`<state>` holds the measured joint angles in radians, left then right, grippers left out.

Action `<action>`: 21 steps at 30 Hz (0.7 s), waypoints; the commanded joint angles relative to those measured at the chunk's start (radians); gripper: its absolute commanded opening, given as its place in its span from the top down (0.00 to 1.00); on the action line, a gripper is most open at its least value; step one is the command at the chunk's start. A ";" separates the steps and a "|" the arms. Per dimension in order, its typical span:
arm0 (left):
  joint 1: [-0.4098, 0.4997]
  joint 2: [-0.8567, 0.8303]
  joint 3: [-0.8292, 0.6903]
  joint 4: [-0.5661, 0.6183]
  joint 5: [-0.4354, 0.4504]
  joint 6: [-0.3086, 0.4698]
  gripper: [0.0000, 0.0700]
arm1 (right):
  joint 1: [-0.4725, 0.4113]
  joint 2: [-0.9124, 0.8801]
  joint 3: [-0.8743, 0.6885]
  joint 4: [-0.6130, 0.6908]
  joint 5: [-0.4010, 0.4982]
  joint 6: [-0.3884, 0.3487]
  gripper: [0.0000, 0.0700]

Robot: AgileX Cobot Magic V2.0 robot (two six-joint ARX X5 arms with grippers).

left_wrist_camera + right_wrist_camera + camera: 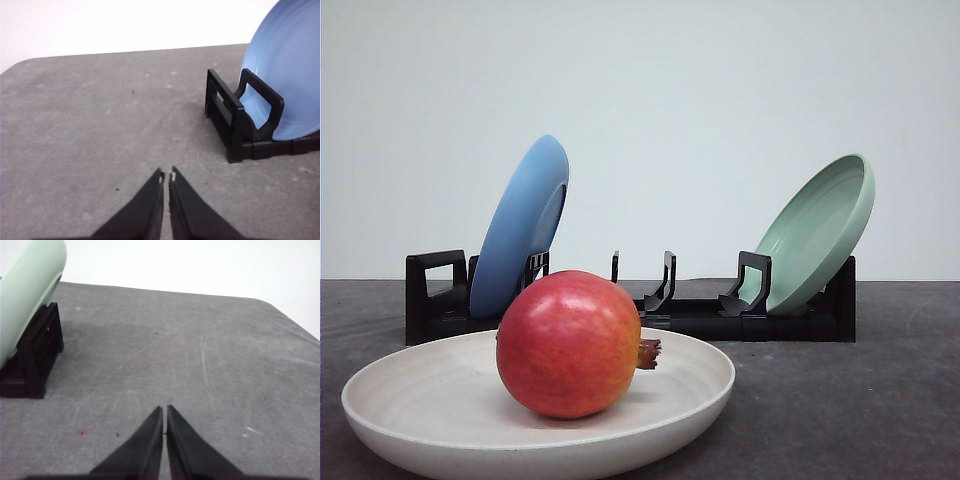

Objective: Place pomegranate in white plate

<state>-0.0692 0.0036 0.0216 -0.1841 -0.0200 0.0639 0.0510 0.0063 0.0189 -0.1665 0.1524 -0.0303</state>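
1. A grey tabletop (pixel 880 400) is being shown before a plain white wall.
2. The pomegranate (pixel 570 343) is being carried by the white plate (pixel 410 395), well apart from both grippers, so the placing is judged done.
3. The left gripper (pixel 166 176) and right gripper (pixel 164 410) are being held pressed together, empty, over bare tabletop.
4. Nothing is judged left.

Your left gripper (pixel 166 176) hangs above the surface, fingers pressed nearly together, tips toward twelve o'clock. Your right gripper (pixel 164 410) matches it, closed and empty.
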 commanded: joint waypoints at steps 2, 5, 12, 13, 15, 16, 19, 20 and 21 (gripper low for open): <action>0.001 -0.001 -0.010 -0.003 0.000 0.014 1.00 | -0.001 -0.003 -0.008 0.009 -0.002 -0.003 0.99; 0.001 -0.001 -0.010 -0.003 0.000 0.014 1.00 | -0.001 -0.003 -0.008 0.009 -0.002 -0.003 0.99; 0.001 -0.001 -0.010 -0.003 0.000 0.014 1.00 | -0.001 -0.003 -0.008 0.009 -0.002 -0.003 0.99; 0.001 -0.001 -0.010 -0.003 0.000 0.014 1.00 | -0.001 -0.003 -0.008 0.009 -0.002 -0.003 0.99; 0.001 -0.001 -0.010 -0.003 0.000 0.014 1.00 | -0.001 -0.003 -0.008 0.009 -0.002 -0.003 0.99; 0.001 -0.001 -0.010 -0.003 0.000 0.014 1.00 | -0.001 -0.003 -0.008 0.009 -0.002 -0.003 0.99; 0.001 -0.001 -0.010 -0.003 0.000 0.014 1.00 | -0.001 -0.003 -0.008 0.008 -0.002 -0.003 0.99; 0.001 -0.001 -0.010 -0.003 0.000 0.014 1.00 | -0.001 -0.003 -0.008 0.009 -0.002 -0.003 0.99; 0.001 -0.001 -0.010 -0.003 0.000 0.014 1.00 | -0.001 -0.003 -0.008 0.009 -0.002 -0.003 0.99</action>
<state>-0.0692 0.0036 0.0216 -0.1841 -0.0200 0.0639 0.0509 0.0063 0.0189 -0.1665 0.1524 -0.0303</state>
